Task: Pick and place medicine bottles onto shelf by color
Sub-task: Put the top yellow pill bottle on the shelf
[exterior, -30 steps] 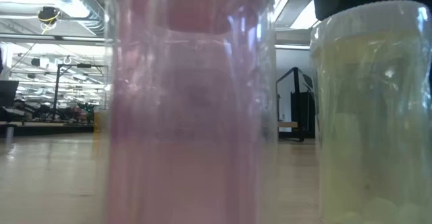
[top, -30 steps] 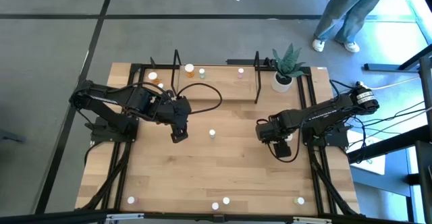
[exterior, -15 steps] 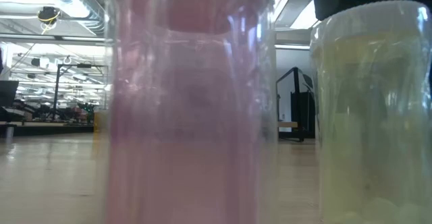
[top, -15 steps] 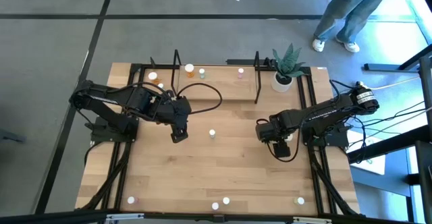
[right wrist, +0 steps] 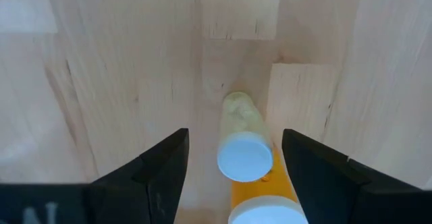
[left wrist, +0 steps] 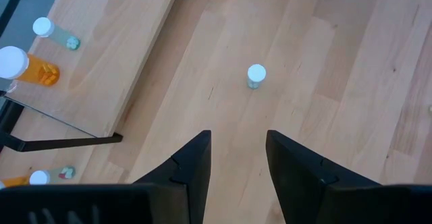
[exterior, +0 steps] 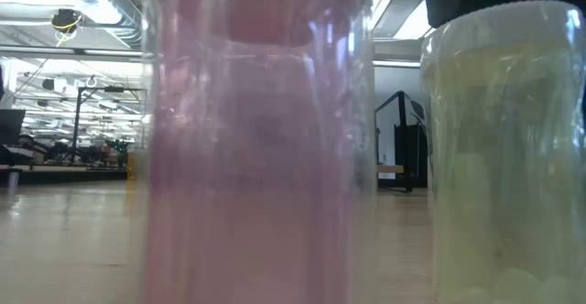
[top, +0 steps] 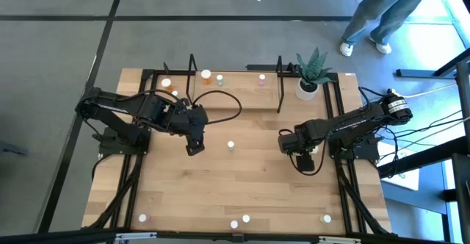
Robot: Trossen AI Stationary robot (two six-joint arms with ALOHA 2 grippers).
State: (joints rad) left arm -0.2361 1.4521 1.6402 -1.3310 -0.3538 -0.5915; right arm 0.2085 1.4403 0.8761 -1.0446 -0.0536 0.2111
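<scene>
Here we see the left end effector (top: 193,148) hanging over the middle-left of the desk (top: 220,185), its two dark fingers (left wrist: 192,170) parted with nothing between them. In its wrist view a small green bottle (left wrist: 256,75) with a white cap stands upright on the bare wood ahead of the fingers, apart from them; from above the same bottle (top: 230,146) sits just right of that end effector.

The right end effector (top: 308,160) is low over the right side of the desk. Its wrist view shows the fingers (right wrist: 162,163) spread wide, with two bottles standing between them: a whitish bottle (right wrist: 241,126) and, nearer the camera, an orange bottle (right wrist: 263,196). We cannot tell whether either finger touches them, and neither bottle looks gripped.

The shelf (top: 228,82) stands at the far edge of the desk, carrying an orange bottle (top: 206,76), a green one (top: 219,79) and a pink one (top: 261,79). More bottles stand along the near edge (top: 245,219). A white plant pot (top: 308,88) sits beside the shelf's right end. The low view is filled by a pink bottle (exterior: 256,139) and a whitish one (exterior: 508,148) right at the lens. A person's legs (top: 382,12) show beyond the desk.
</scene>
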